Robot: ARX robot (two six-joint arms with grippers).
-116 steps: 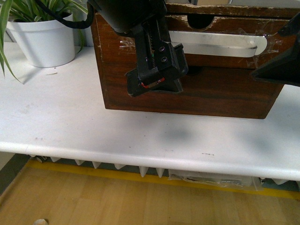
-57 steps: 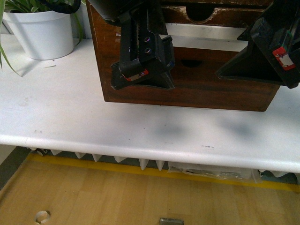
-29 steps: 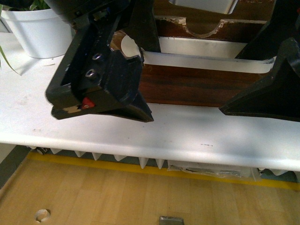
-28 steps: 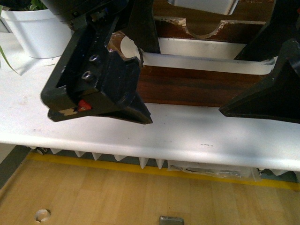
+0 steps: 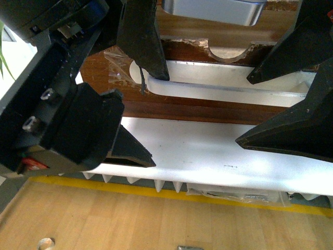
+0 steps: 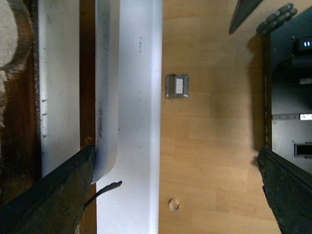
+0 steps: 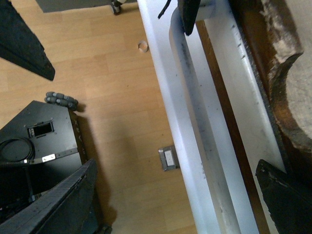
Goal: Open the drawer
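Pincers stood spread wide, the left pincer (image 5: 155, 121) and right pincer (image 5: 243, 110) each hooked behind the long white plastic handle (image 5: 229, 88) of the dark-brown wooden drawer (image 5: 208, 108) on the white table (image 5: 208, 151); the pull itself looked already under way.

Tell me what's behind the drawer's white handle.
A finger of the left tool sits in the gap behind the handle, near one end. The right tool covers the other end, so what is behind there cannot be seen.
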